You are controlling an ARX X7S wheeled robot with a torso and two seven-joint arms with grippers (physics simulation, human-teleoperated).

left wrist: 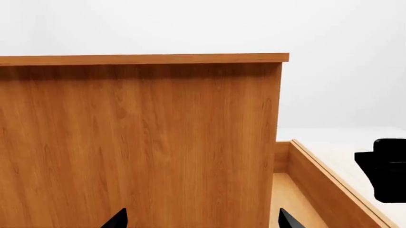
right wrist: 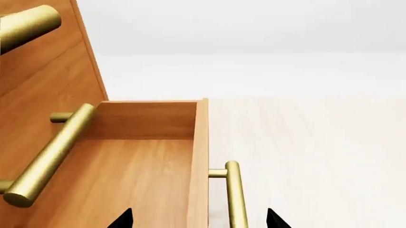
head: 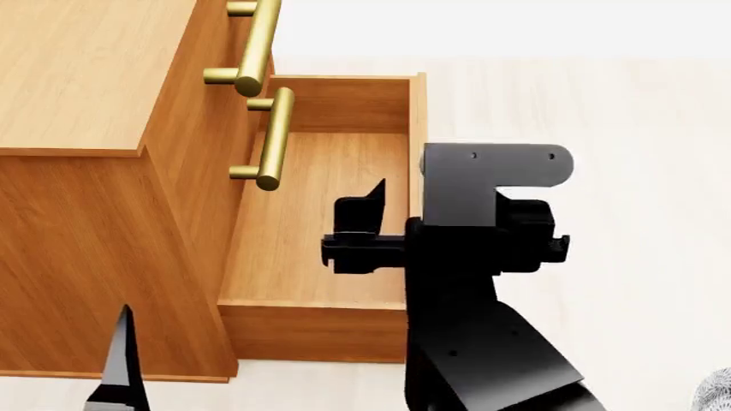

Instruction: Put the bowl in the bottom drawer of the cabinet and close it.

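The cabinet (head: 80, 77) stands at the left, and its bottom drawer (head: 308, 223) is pulled out to the right with nothing showing inside. My right gripper (right wrist: 198, 221) is open and hovers over the drawer's front wall (right wrist: 199, 161). One of its fingers is over the drawer's inside, the other beyond the brass drawer handle (right wrist: 233, 194). My left gripper (left wrist: 201, 221) is open and empty, facing the cabinet's plain side panel (left wrist: 140, 142). A speckled sliver at the head view's lower right corner looks like the bowl (head: 715, 390).
Two upper drawers' brass handles (head: 257, 43) (head: 274, 137) jut out over the open drawer. Pale floor (head: 617, 128) stretches to the right of the drawer. From the left wrist, the right arm (left wrist: 383, 168) shows past the drawer's front wall (left wrist: 330, 185).
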